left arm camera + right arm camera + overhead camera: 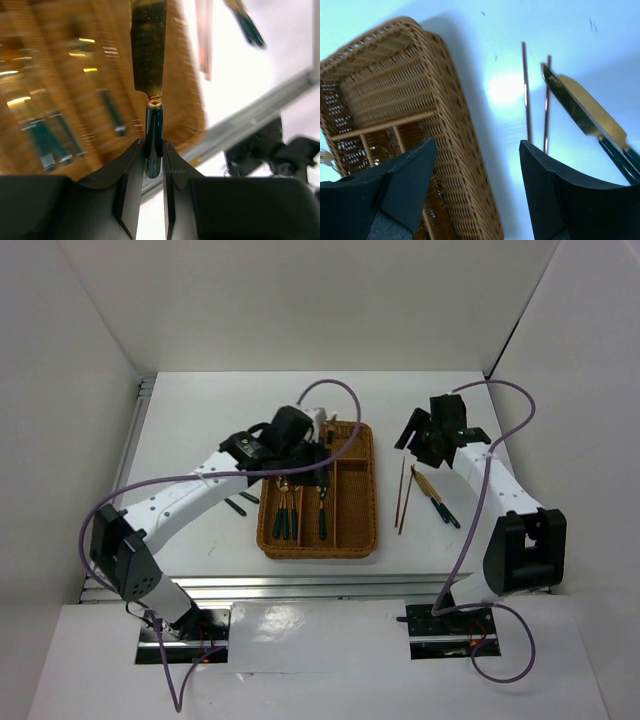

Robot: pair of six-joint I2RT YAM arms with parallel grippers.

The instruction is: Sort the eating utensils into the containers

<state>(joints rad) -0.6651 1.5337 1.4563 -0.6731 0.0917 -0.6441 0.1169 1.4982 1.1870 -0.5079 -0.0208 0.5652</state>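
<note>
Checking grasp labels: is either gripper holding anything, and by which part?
Left gripper pinches a knife by the end of its dark handle. Right gripper is open and empty.

2 white arms [190,495], purple cables [335,386]

A white table [200,420] is spreading flat across the middle, with small dark specks [591,25] showing on it in the right wrist view. Plain white walls [300,300] are enclosing it on three sides. An aluminium side rail [141,410] is running along its left edge, a near rail [300,587] is running along its front edge, and a white panel [320,660] is lying just in front of that.
</note>
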